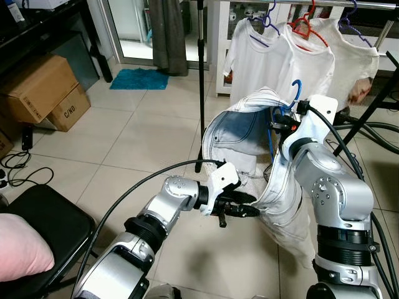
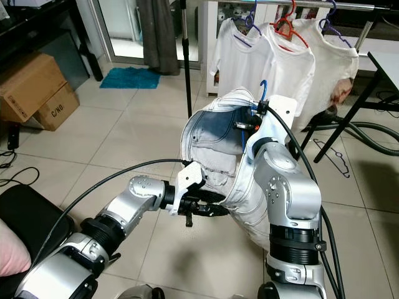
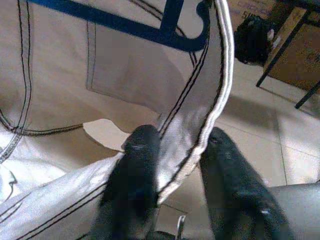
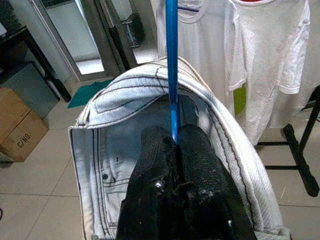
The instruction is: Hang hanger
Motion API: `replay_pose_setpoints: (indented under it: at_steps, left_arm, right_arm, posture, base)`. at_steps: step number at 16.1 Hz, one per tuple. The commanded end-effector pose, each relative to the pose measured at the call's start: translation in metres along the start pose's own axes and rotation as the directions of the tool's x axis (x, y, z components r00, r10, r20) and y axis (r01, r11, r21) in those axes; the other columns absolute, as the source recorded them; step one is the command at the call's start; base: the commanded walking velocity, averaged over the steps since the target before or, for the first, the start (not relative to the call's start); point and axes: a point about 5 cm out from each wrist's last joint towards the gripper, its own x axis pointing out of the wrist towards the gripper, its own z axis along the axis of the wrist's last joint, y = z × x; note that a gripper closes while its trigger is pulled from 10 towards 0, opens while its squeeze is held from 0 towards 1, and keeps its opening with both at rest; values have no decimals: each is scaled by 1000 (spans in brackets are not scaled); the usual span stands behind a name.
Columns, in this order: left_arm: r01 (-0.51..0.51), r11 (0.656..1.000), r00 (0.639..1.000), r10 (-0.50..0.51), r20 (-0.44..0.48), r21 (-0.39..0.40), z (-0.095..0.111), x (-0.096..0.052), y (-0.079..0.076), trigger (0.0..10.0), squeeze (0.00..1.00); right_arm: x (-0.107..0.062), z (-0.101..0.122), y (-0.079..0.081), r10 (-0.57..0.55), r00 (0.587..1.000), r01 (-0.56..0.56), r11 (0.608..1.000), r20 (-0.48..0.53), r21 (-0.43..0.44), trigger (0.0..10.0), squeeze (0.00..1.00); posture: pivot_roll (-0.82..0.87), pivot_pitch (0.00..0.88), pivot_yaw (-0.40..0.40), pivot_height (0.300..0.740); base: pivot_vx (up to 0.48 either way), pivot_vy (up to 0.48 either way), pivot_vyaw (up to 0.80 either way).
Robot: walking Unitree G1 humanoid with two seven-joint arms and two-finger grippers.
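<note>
A blue hanger (image 1: pixel 297 91) carries a pale denim garment (image 1: pixel 240 131) draped over it, held up in front of me. My right gripper (image 4: pixel 175 137) is shut on the blue hanger's stem (image 4: pixel 171 75), just under the hook. Lower down, my left gripper (image 1: pixel 246 210) is open around the garment's stitched edge (image 3: pixel 200 100), with the fabric running between its two fingers (image 3: pixel 140 150). Behind stands a clothes rail (image 2: pixel 312 5) with three white T-shirts (image 1: pixel 259 59) on purple and red hangers.
The rack's black upright pole (image 1: pixel 201 93) stands just left of the garment. Cardboard boxes (image 1: pixel 43 87) sit at the far left, a black chair (image 1: pixel 37 224) with a pink cushion (image 1: pixel 19 249) at the near left. A spare hanger (image 2: pixel 333 156) and cables lie on the tiles.
</note>
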Motion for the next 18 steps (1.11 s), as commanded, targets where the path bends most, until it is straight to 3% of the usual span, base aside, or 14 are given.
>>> replay_pose_setpoints:
  at_steps: [1, 7, 9, 12, 18]
  left_arm:
    - [-20, 999, 1000, 20, -13, 30, 3, -1, 4, 0, 0]
    - [-65, 997, 998, 66, -14, 47, 4, -3, 9, 0, 0]
    - [-69, 996, 997, 69, 17, 55, 8, -4, 10, 0, 0]
    - [-10, 998, 990, 0, 144, 64, 28, -12, 8, 0, 0]
    - [-18, 998, 976, 2, 220, 67, 42, -33, 12, 0, 0]
  right_arm:
    - [-1, 22, 10, 48, 995, -48, 999, 88, -3, 10000, 0]
    - [-1, 22, 11, 60, 994, -59, 998, 87, -11, 10000, 0]
    - [-2, 20, 12, 67, 994, -63, 997, 82, -46, 10000, 0]
    - [-3, 10, 7, 60, 997, -52, 988, 52, -145, 10000, 0]
    - [-2, 2, 5, 69, 997, -61, 977, 30, -202, 10000, 0]
  posture:
    - [-100, 0, 67, 740]
    - [-100, 0, 67, 740]
    - [-102, 0, 68, 740]
    - [-100, 0, 67, 740]
    - [-97, 0, 67, 740]
  base:
    - [0, 0, 0]
    - [0, 0, 0]
    - [0, 0, 0]
    - [0, 0, 0]
    - [0, 0, 0]
